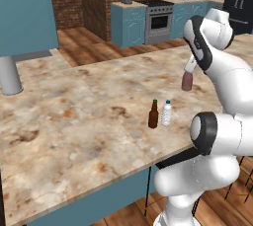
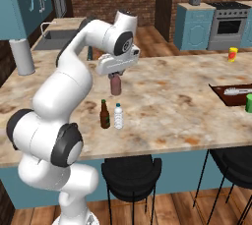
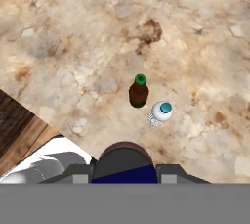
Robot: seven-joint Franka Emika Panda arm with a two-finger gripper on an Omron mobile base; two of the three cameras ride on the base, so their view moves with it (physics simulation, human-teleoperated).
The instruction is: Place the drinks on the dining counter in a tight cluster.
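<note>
My gripper [image 2: 115, 75] is shut on the dark maroon bottle [image 2: 116, 85], which hangs a little above the dining counter [image 2: 172, 101], beige stone with brown blotches. From the left base the bottle [image 1: 187, 81] shows beside the white arm. The hand view looks straight down past the bottle's top [image 3: 125, 158]. Nearer the counter's front edge, the brown bottle with a green cap [image 2: 104, 115] [image 3: 138, 92] and the clear water bottle [image 2: 118, 116] [image 3: 161, 113] stand upright, close side by side. They stand left of the arm as the brown bottle [image 1: 153, 115] and water bottle [image 1: 166, 113].
A dark tray [image 2: 229, 94], a green cup [image 2: 249, 103] and a small yellow-and-red container [image 2: 232, 54] sit at the counter's right end. A grey cylinder [image 1: 9, 74] stands far left. Black stools [image 2: 132, 175] stand under the front edge. A stove [image 1: 158, 20] is behind.
</note>
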